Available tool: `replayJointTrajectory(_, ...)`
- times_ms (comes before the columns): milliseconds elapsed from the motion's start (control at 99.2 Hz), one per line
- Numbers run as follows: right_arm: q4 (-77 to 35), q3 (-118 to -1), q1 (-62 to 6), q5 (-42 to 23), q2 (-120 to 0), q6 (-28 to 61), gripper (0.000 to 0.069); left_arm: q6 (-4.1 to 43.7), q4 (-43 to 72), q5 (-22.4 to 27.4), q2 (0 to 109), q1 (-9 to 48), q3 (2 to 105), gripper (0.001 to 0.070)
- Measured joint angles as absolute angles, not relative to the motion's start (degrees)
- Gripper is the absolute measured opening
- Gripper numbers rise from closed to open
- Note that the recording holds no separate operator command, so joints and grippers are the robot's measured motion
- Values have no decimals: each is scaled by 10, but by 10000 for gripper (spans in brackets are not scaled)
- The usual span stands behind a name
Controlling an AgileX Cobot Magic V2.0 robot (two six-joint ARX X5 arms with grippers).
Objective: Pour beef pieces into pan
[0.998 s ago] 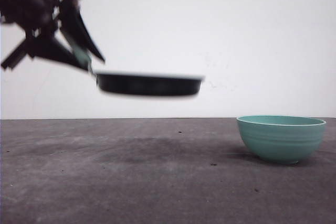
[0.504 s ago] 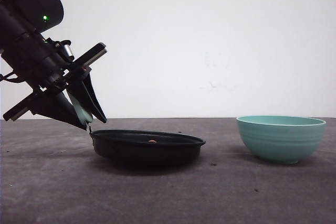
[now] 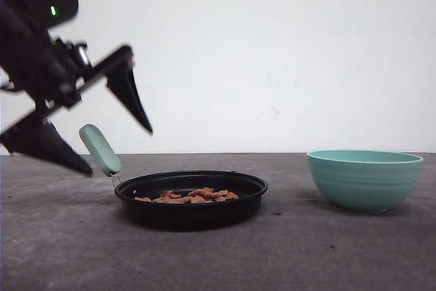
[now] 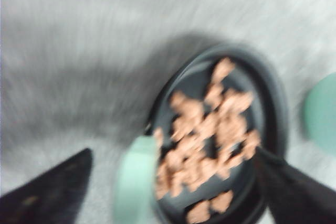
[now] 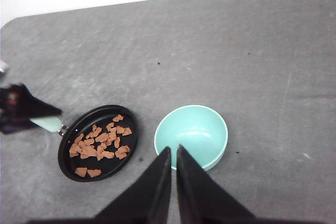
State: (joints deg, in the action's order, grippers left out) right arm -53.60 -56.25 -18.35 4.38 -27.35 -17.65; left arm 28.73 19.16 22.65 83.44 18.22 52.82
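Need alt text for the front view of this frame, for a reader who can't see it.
A black pan holding beef pieces sits on a grey table, its mint handle free between the fingers of the open left gripper. An empty-looking teal bowl stands apart to the right.

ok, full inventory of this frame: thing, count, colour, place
pan: 1, black with a mint-green handle, flat on the table, left of centre in the front view
beef pieces: many small chunks, reddish-brown, spread inside the pan
bowl: 1, teal, upright on the table to the right of the pan, apart from it; looks empty in the right wrist view
table: 1, dark grey, with a few dark specks
left gripper: 1, black, open, fingers spread on either side of the pan handle, not gripping it
right gripper: 1, black, shut, above the bowl's rim
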Motion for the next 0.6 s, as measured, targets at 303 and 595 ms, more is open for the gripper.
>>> replayJointTrajectory(303, -416, -562, -183, -14, -274, -134, 15, 260, 227, 180, 581, 182, 528, 652)
replayJointTrajectory(595, -350, -548, -184, -74, -274, -44, 15, 183, 313, 40, 308, 197, 532, 43)
